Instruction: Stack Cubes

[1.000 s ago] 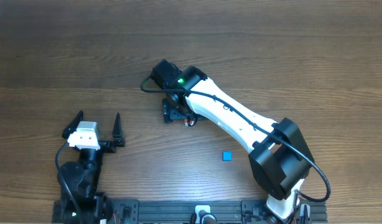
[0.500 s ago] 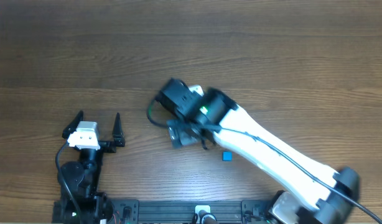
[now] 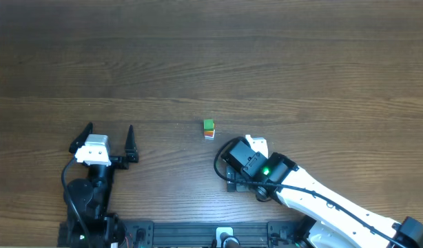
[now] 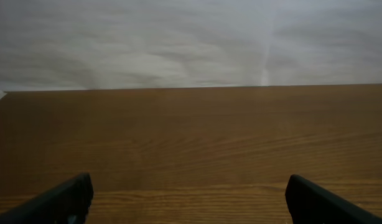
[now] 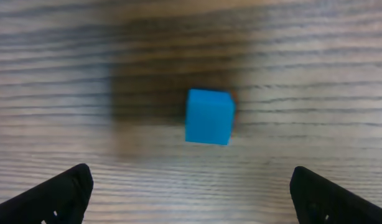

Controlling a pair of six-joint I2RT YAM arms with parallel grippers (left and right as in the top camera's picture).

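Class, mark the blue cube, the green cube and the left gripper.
blue cube (image 5: 209,116): right wrist view, top face.
green cube (image 3: 209,125): top view, top face.
left gripper (image 3: 109,128): top view, midway between its fingertips.

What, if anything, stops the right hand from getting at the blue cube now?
Probably nothing, so yes. The right hand hangs wide open over the blue cube, and only bare table lies around the cube. The green-topped stack stands apart.
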